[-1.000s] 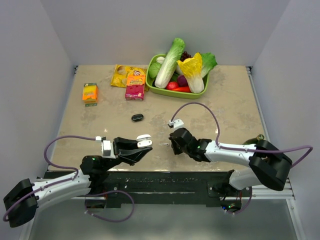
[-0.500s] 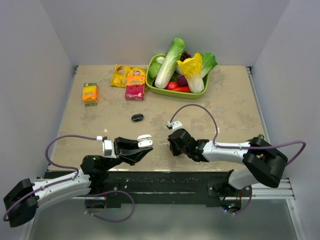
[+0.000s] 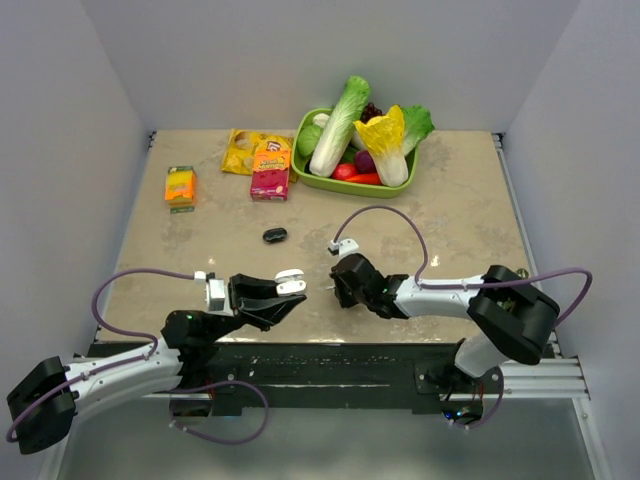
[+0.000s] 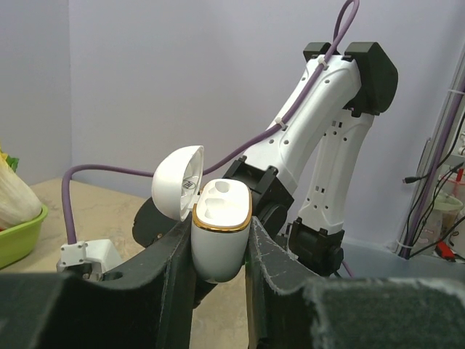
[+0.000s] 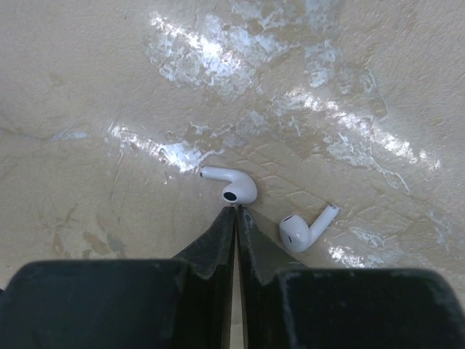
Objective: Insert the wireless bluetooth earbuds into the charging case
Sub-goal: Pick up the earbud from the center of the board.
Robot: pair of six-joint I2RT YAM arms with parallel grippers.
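The right claw has its 2 fingers pressed flat together with nothing between them, the tips resting at the rounded head of the first of the wireless bluetooth earbuds, which lies on the table with its stem pointing left. Over the last second this arm has slid a little to the left and toward the far side, its elbow swinging in behind it, so the tips now sit at that earbud rather than short of it. I judge this to be the end of the approach, not yet a pickup, since the fingers would have to part before they can take hold. The second earbud lies just beside the first, to the right, stem tilted up and away, close enough that a wide opening might knock it. The left claw has not shifted: it is clamped on the charging case, held upright off the table with the lid hinged back and both wells bare, so neither earbud is in. Well apart, toward the far side, sit a small dark object, an orange box, a red box, a yellow packet and a green tray of vegetables; none lies between the 2 claws.
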